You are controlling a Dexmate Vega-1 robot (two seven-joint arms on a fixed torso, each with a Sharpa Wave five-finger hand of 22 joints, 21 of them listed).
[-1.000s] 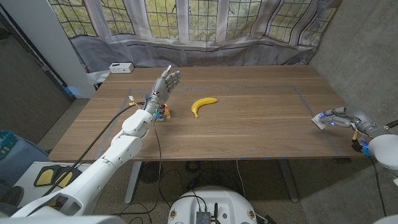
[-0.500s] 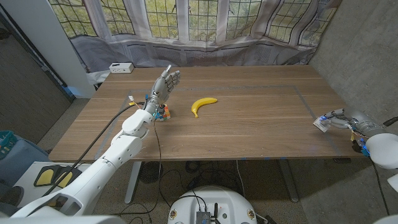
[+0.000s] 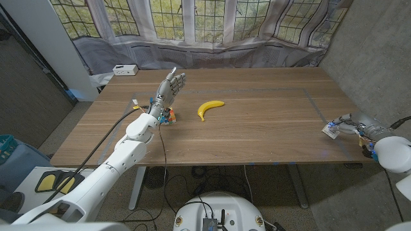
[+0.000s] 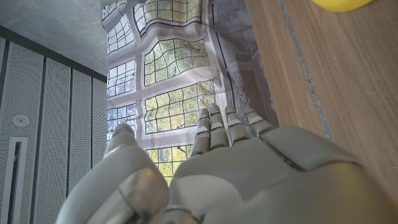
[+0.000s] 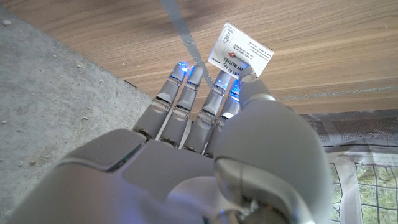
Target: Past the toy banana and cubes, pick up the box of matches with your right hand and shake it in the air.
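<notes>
The box of matches [image 3: 330,131], small and white with print, is at the table's right edge, pinched at its end by my right hand [image 3: 353,123]. In the right wrist view the thumb and fingertips [image 5: 217,81] close on the box of matches [image 5: 239,53] over the wood. A yellow toy banana [image 3: 209,108] lies mid-table, and the small coloured cubes [image 3: 169,117] sit to its left. My left hand [image 3: 171,86] is raised above the cubes, fingers straight and apart, holding nothing. The left wrist view shows my left hand [image 4: 249,174] from behind and an edge of the banana [image 4: 342,4].
A white box [image 3: 124,69] stands at the table's far left corner. Thin tape lines [image 3: 314,106] mark a rectangle on the wood. A grey wall rises close beyond the right edge, and a curtain hangs behind the table.
My right hand and the matchbox have shifted together slightly toward the table's near right edge. The left hand, banana and cubes are unchanged.
</notes>
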